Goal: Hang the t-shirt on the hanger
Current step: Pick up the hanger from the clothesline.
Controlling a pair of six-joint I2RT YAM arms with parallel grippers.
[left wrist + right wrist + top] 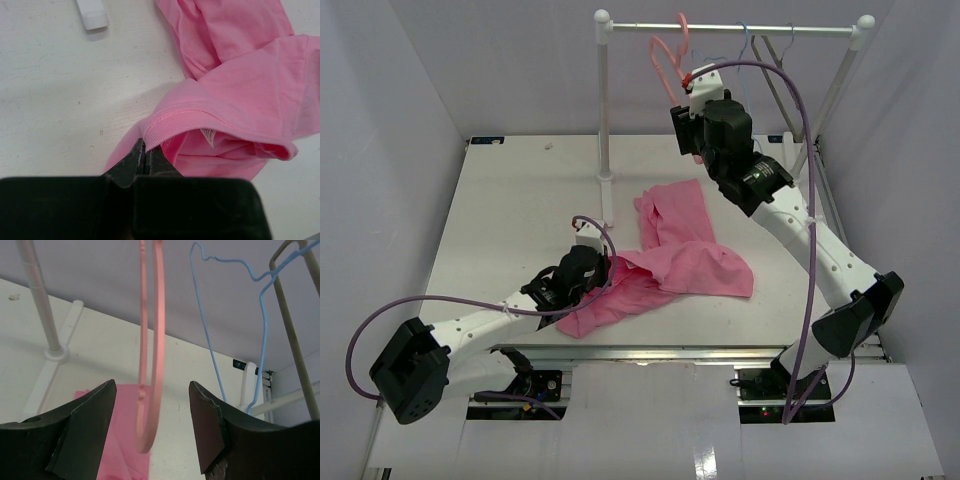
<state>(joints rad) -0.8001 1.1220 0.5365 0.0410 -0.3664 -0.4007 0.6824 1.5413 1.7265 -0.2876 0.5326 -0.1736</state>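
Black fingers of my right claw (151, 385) fill the bottom of its wrist view. They stand apart, and nothing is gripped between them.

From above, the table (510, 200) carries one garment. The rail (770, 31) crosses the far side at 12 o'clock. The shirt (690, 250) lies crumpled near the table's middle, at about 6 o'clock from my right claw and well below it.

The hanger (159, 340) hangs from the rail by its hook and drops straight into the gap between my right fingers. I see it edge-on, with its long line running 12 to 6 o'clock and daylight on both sides. The blue hanger (264, 335) hangs just beside it at 2 o'clock, outside my fingers.

My left claw (144, 156) is pressed together at the shirt's 9 o'clock edge. It seems to pinch the collar (175, 125) where the ribbing meets the tips.

So the right arm is nearer the hanger and the left holds the cloth. I judge that the next move depends on closing squarely across that thin edge, so the hanger does not swing or twist out.
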